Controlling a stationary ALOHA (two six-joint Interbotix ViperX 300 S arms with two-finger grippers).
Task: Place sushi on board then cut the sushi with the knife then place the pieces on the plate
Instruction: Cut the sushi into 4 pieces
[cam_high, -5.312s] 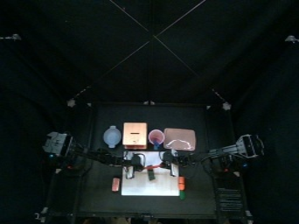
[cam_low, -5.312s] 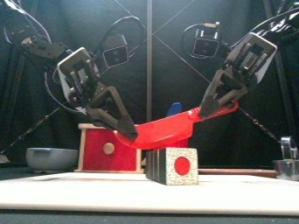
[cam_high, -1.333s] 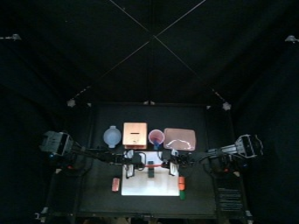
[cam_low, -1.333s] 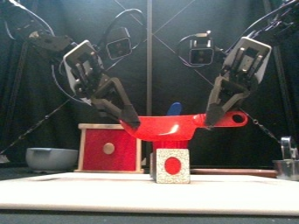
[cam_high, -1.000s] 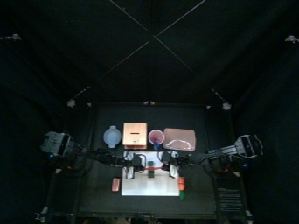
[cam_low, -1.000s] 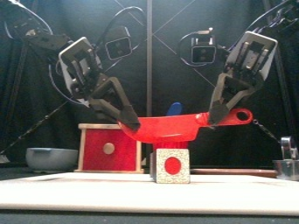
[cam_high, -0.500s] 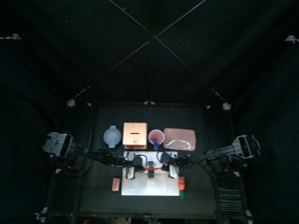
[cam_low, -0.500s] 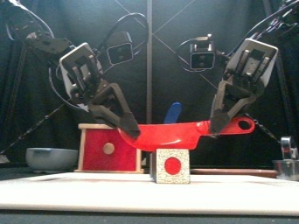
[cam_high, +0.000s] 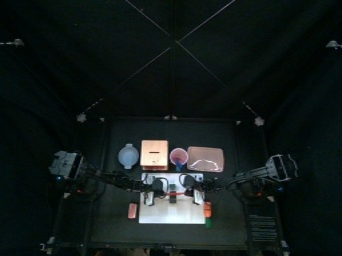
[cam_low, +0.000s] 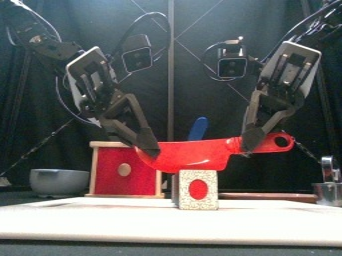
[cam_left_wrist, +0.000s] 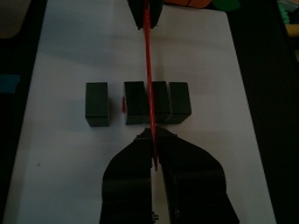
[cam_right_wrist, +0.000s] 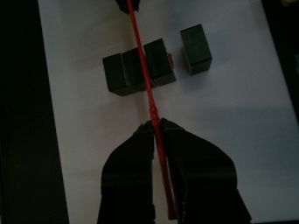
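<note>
A red toy knife (cam_low: 214, 152) hangs level just above the sushi (cam_low: 197, 189) on the white cutting board (cam_low: 80, 220). My left gripper (cam_low: 144, 150) is shut on the blade's tip and my right gripper (cam_low: 254, 140) is shut on the handle end. In the left wrist view the blade (cam_left_wrist: 146, 70) runs across three joined dark green blocks (cam_left_wrist: 159, 102), and a fourth block (cam_left_wrist: 98, 103) stands a little apart. The right wrist view shows the same blade (cam_right_wrist: 142, 70) over the joined three, with the lone block (cam_right_wrist: 195, 48) off to one side. My grippers (cam_high: 151, 185) (cam_high: 194, 185) flank the sushi.
Along the back stand the blue-grey bowl (cam_high: 127, 155), the wooden box (cam_high: 154, 154), the red cup (cam_high: 179, 156) with a blue knife (cam_low: 198, 128), and the pink tray (cam_high: 205, 157). Small toy foods lie beside the board on the left (cam_high: 132, 210) and right (cam_high: 207, 210).
My right gripper has lowered its end of the red knife slightly toward the sushi and levelled it. The blocks have not moved in the last second.
</note>
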